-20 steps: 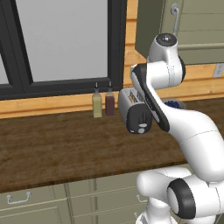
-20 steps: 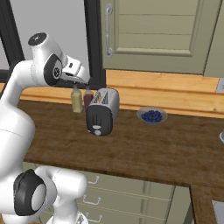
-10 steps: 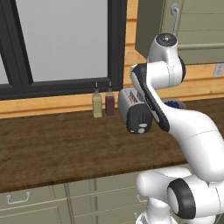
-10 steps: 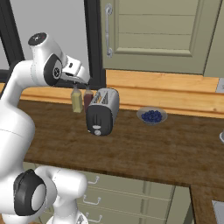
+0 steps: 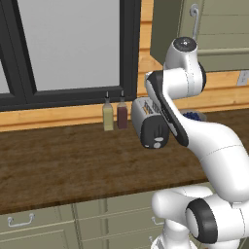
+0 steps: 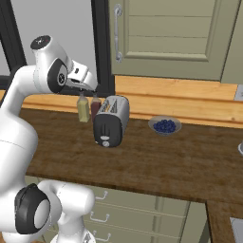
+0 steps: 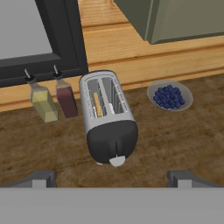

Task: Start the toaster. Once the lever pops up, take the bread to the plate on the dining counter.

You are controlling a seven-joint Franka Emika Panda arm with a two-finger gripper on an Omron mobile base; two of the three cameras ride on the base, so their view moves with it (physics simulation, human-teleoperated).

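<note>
We saw the toaster (image 7: pixel 107 122) standing on the dark wood surface (image 7: pixel 183 140), its black end panel toward us and its lever low at the panel's foot. In its left slot, seen from the hand, a thin pale-orange edge showed, which we took to be the bread (image 7: pixel 97 104) sitting down inside; the other slot looked bare.

The gripper (image 7: pixel 112 178) hung above and in front of the toaster with its two fingertips (image 7: pixel 41 178) spread as wide as they go, holding nothing and touching nothing. From the right base camera the gripper (image 6: pixel 84 85) sat up beside the window frame, above the bottles and clear of the toaster (image 6: pixel 111 121).

Just left of the toaster stood two small bottles side by side: a dark red bottle (image 7: pixel 66 99) nearer it, and a yellow bottle (image 7: pixel 42 103) beyond, both upright against the light wood backsplash. To the toaster's right, apart from it, a shallow grey bowl (image 7: pixel 169 96) held blueberries (image 7: pixel 170 96).

In the left base camera the toaster (image 5: pixel 150 124) was partly hidden behind the arm, with the yellow bottle (image 5: pixel 108 115) and red bottle (image 5: pixel 122 114) to its left under the window. Green cabinets hung above the surface, and drawers with handles ran beneath it.
</note>
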